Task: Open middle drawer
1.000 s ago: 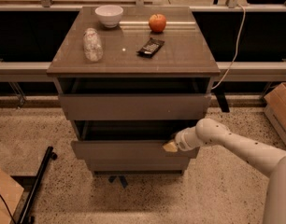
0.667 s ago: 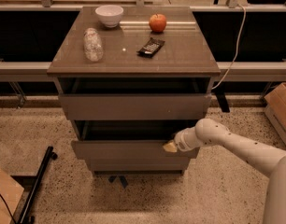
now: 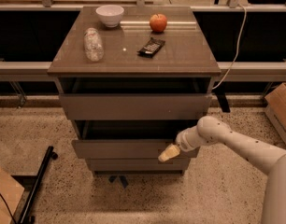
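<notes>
The middle drawer (image 3: 119,149) has a plain grey-brown flat front and stands pulled out a little, so its dark tray (image 3: 129,129) shows behind the front. My gripper (image 3: 167,154) has cream-coloured tips. It is at the right part of that front, near its lower edge, on the end of my white arm (image 3: 236,143), which comes in from the right. The top drawer (image 3: 133,106) above is also slightly out. The lowest drawer front (image 3: 133,164) sits further back.
On the cabinet top (image 3: 189,55) are a white bowl (image 3: 110,15), a red apple (image 3: 158,23), a lying clear bottle (image 3: 93,44) and a dark snack packet (image 3: 151,46). Cardboard boxes stand at the right (image 3: 279,106) and the lower left (image 3: 5,195). A black pole (image 3: 38,183) lies on the floor.
My gripper sits wider open on the middle drawer front than before. The drawer and the things on top look unchanged.
</notes>
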Action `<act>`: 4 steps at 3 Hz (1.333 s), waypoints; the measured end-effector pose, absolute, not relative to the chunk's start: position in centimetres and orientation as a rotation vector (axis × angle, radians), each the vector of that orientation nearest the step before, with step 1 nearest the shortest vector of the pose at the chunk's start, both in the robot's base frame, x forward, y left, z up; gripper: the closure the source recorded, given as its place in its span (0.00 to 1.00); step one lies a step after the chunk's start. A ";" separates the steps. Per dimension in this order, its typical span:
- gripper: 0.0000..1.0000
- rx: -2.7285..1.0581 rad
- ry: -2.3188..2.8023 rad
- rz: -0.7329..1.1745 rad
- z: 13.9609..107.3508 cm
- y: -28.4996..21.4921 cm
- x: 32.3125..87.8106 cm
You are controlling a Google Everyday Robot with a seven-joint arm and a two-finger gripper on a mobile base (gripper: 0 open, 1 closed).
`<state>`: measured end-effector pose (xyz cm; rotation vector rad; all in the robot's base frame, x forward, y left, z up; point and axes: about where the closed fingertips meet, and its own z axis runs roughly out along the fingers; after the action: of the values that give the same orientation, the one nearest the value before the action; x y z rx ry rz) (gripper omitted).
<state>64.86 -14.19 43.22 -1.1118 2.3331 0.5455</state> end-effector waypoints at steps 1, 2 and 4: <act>0.00 -1.158 2.370 0.639 43.2 -15.8 61.8; 0.18 -1.158 2.370 0.639 43.2 -15.8 61.8; 0.66 -1.173 2.392 0.684 43.4 -16.5 60.0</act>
<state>59.97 -16.46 43.37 -1.1730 2.3920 0.6835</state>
